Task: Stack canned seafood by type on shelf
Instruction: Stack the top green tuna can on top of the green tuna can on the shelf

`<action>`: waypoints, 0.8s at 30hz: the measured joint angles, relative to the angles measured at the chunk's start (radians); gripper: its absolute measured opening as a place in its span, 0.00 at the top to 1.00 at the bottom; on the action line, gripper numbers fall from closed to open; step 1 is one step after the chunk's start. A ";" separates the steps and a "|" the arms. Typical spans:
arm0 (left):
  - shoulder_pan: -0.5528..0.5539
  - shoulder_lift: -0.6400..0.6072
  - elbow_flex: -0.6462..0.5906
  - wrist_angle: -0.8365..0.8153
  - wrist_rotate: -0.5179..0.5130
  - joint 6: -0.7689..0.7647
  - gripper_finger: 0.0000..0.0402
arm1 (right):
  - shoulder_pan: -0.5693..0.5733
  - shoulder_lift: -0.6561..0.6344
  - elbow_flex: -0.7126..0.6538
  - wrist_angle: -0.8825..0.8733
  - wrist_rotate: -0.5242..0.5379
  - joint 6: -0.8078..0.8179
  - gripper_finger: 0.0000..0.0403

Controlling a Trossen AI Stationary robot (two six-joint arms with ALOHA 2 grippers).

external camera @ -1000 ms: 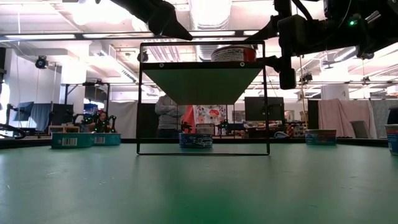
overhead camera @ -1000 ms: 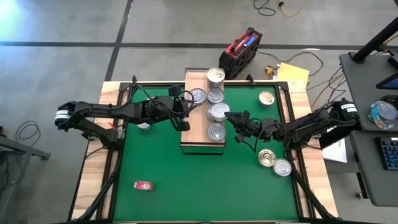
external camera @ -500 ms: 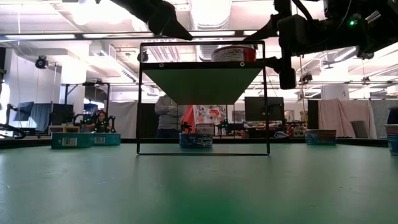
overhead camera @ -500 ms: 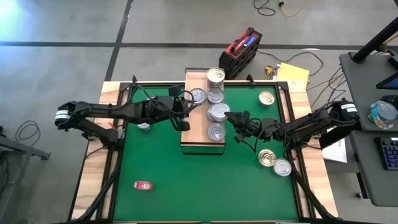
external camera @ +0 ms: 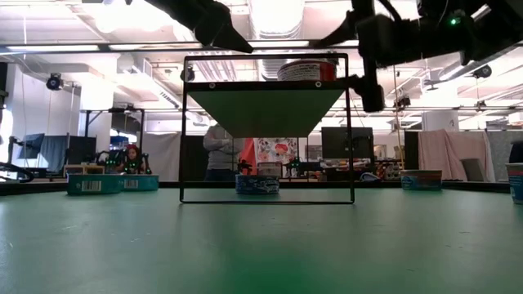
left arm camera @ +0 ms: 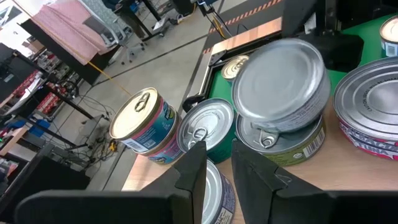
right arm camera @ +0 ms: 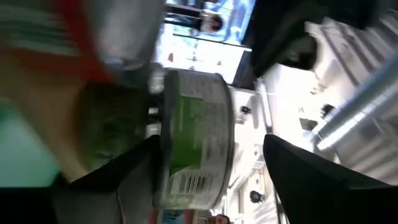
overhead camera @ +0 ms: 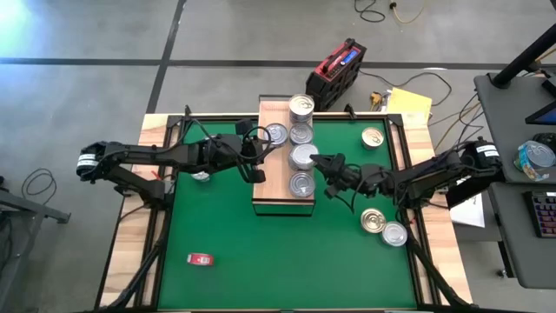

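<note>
Five tin tops show on the shelf from above, including a stacked pair. At least four more tins sit on the green mat. Right gripper stands parted beside the stacked pair. Left gripper hovers narrow, holding nothing visible.

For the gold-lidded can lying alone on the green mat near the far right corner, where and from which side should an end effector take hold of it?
The gold-lidded can stands upright, lid up, flat and low, with clear mat all round. Best is probably a descent from straight above, with the fingers closing across its curved side wall on opposite sides. The right end effector, now by the shelf, is the nearer one.
</note>
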 joint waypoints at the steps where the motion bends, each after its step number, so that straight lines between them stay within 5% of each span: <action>1: 0.000 0.000 0.000 0.000 0.000 0.000 0.85 | 0.000 0.000 0.002 -0.026 0.002 0.000 0.31; 24: -0.001 0.000 0.000 -0.004 0.000 -0.008 0.85 | 0.001 -0.006 0.058 -0.085 0.066 -0.004 0.27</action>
